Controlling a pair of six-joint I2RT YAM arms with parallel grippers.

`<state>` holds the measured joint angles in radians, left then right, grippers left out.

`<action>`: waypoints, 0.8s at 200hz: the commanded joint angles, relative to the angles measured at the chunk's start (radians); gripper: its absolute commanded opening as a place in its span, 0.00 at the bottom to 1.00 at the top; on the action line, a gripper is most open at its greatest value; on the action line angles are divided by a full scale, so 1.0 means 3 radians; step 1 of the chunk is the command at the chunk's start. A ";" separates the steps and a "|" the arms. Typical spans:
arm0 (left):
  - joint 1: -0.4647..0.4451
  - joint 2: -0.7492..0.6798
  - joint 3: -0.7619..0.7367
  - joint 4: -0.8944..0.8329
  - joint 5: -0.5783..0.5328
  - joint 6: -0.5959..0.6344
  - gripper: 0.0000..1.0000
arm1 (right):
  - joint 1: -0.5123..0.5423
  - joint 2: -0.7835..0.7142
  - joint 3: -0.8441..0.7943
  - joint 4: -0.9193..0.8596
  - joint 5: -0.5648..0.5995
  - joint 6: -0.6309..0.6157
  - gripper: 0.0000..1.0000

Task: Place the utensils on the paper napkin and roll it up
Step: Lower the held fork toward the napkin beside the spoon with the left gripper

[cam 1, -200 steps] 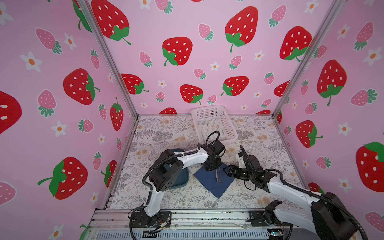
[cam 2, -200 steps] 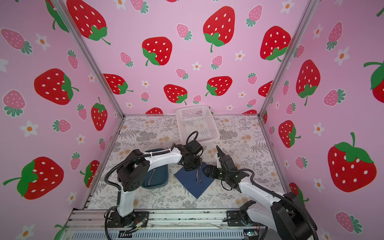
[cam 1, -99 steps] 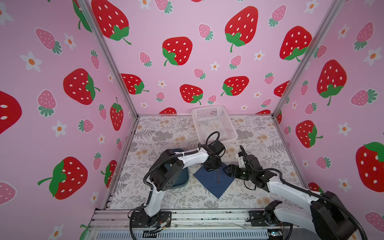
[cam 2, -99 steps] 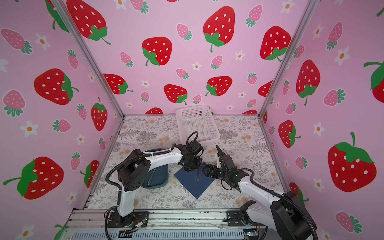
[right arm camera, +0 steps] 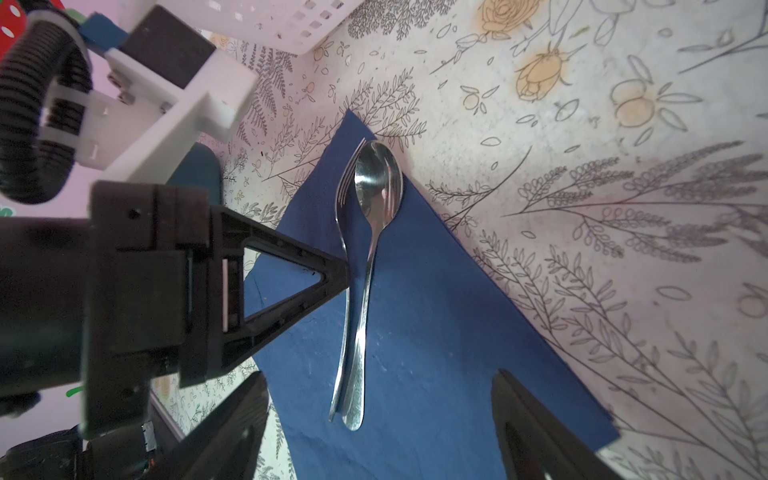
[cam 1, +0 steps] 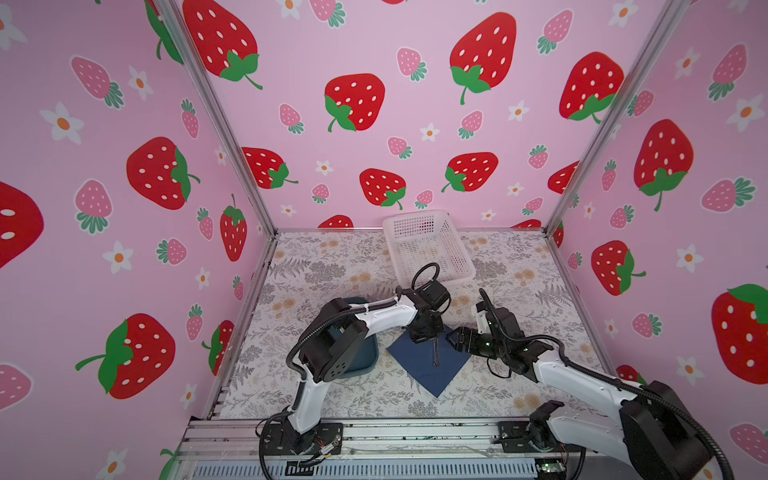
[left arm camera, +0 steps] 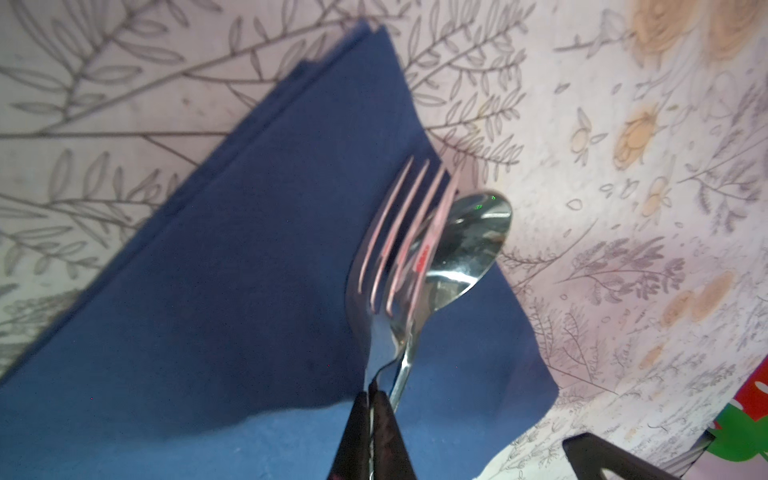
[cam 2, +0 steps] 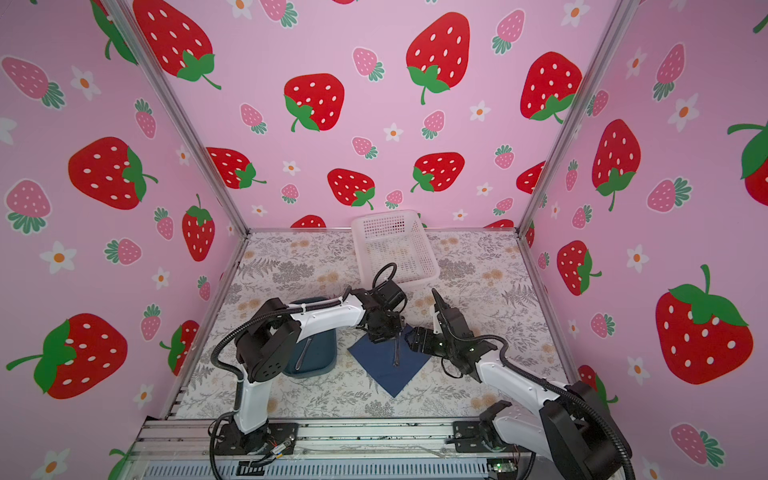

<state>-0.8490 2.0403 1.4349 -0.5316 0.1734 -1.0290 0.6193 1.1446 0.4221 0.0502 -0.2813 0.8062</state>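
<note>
Shifted fork (left arm camera: 384, 266) against shiny spoon (left arm camera: 467, 243)

We see a fork (left arm camera: 390, 232) and a spoon (right arm camera: 379, 183) of polished metal, smooth and mirror-bright. The napkin (right arm camera: 436, 332) looks to us like matt paper, faintly grained. The basket (cam 1: 415, 215) is white perforated plastic and the tray (cam 2: 326, 353) is smooth plastic. The table cover (right arm camera: 582, 208) is a matt printed sheet. We take the left gripper (left arm camera: 371, 392) for dull black plastic.
</note>
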 commanded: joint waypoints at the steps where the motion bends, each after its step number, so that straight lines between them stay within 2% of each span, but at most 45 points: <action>1: 0.0017 0.0018 -0.0046 0.0007 0.0019 -0.0078 0.07 | -0.0014 -0.0016 0.0061 -0.0030 0.0001 -0.0010 0.86; 27: 0.0041 -0.0074 -0.0206 0.0208 0.0084 -0.0155 0.07 | -0.0011 -0.0024 0.0061 -0.0035 0.0007 -0.0008 0.86; 31: 0.0049 -0.0093 -0.0235 0.0242 0.0098 -0.0167 0.02 | -0.0013 -0.0026 0.0061 -0.0037 0.0004 -0.0004 0.86; 46: 0.0067 -0.0173 -0.0356 0.0379 0.0130 -0.0200 0.00 | -0.0014 -0.0025 0.0060 -0.0040 0.0008 -0.0003 0.86; 84: 0.0109 -0.0355 -0.0677 0.0751 0.0229 -0.0267 0.00 | -0.0014 -0.0037 0.0054 -0.0036 0.0007 0.0016 0.86; 105: 0.0110 -0.0423 -0.0731 0.0811 0.0199 -0.0221 0.04 | -0.0014 -0.0050 0.0046 -0.0036 0.0007 0.0031 0.86; 108: 0.0107 -0.0433 -0.0733 0.0809 0.0188 -0.0210 0.09 | -0.0014 -0.0054 0.0045 -0.0036 0.0006 0.0031 0.86; 118: 0.0109 -0.0457 -0.0721 0.0775 0.0142 -0.0169 0.13 | -0.0011 -0.0058 0.0045 -0.0038 0.0007 0.0037 0.86; 160: 0.0104 -0.0353 -0.0395 0.0395 -0.0056 0.0040 0.21 | -0.0014 -0.0077 0.0045 -0.0039 0.0012 0.0037 0.86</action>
<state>-0.8173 1.9285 1.2369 -0.3473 0.2039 -1.0542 0.6193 1.1431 0.4221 0.0498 -0.2810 0.8112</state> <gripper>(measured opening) 0.198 0.856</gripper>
